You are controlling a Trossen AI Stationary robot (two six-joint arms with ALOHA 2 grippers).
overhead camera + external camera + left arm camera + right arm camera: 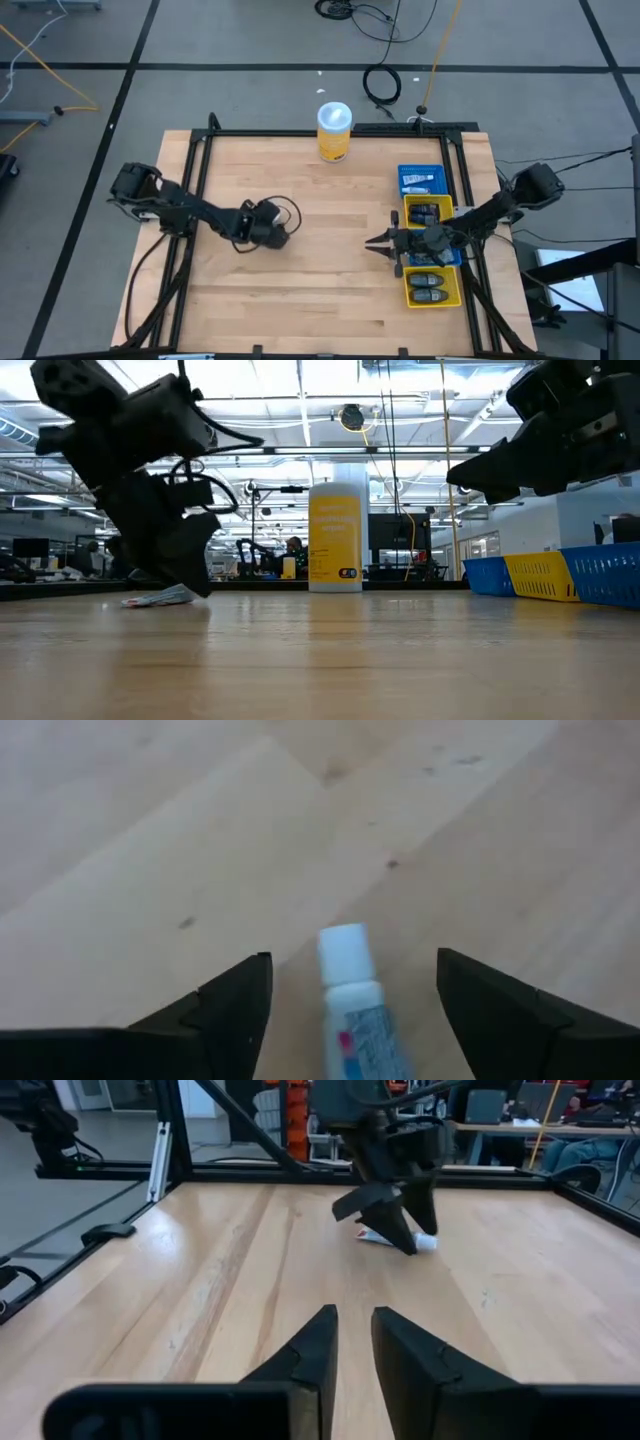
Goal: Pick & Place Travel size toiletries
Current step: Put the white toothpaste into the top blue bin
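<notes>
A small white tube with blue marks (352,1005) lies flat on the wooden table, cap end pointing away from my left wrist. My left gripper (353,958) is open and low over the table's middle (270,228), one finger on each side of the tube without touching it. The low view shows the tube (160,598) under that gripper (188,575). My right gripper (355,1330) hangs above the table beside the bins (378,242). Its fingers are almost together and hold nothing. The bins hold dark oblong pieces (430,285) and white tubes (418,182).
A row of blue and yellow bins (447,215) runs along the table's right side. A tall yellow canister with a white lid (334,130) stands near the far edge. A black frame (300,132) borders the table. Bare wood lies between the two grippers.
</notes>
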